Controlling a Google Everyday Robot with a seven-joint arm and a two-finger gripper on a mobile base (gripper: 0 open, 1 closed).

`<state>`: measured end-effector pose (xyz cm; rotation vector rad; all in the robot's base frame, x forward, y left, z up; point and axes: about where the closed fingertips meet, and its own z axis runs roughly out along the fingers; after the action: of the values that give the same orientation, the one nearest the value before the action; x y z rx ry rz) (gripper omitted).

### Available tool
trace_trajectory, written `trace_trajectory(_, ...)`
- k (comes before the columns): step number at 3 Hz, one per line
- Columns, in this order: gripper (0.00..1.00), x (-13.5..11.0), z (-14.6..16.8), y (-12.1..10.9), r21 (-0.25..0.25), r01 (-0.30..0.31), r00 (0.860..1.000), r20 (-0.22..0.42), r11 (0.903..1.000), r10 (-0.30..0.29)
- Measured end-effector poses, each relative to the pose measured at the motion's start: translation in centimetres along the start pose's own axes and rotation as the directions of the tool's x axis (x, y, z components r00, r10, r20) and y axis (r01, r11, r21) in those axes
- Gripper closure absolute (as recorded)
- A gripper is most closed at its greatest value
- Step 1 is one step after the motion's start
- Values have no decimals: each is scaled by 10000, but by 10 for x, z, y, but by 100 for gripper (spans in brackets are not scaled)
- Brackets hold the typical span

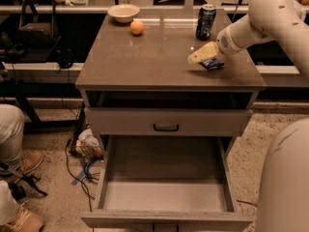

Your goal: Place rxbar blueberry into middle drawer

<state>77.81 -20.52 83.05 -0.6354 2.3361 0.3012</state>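
The rxbar blueberry (213,64) is a small dark blue bar lying on the cabinet top near its right front corner. My gripper (197,56) hangs low over the top, its pale tip just left of the bar, and covers the bar's left part. It does not hold the bar. The middle drawer (166,197) is pulled out wide below, pale grey, with a bare floor.
A dark blue drink can (205,21) stands behind the bar. An orange (137,27) and a pale bowl (123,12) sit at the back left of the top. The upper drawer front (166,122) with a black handle is shut. A person's legs (12,144) are at the left.
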Motion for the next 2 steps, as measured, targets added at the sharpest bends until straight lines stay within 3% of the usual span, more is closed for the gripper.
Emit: trace_trajectory(2,0,0,20,9,603,90,9999,-106,9981,-83)
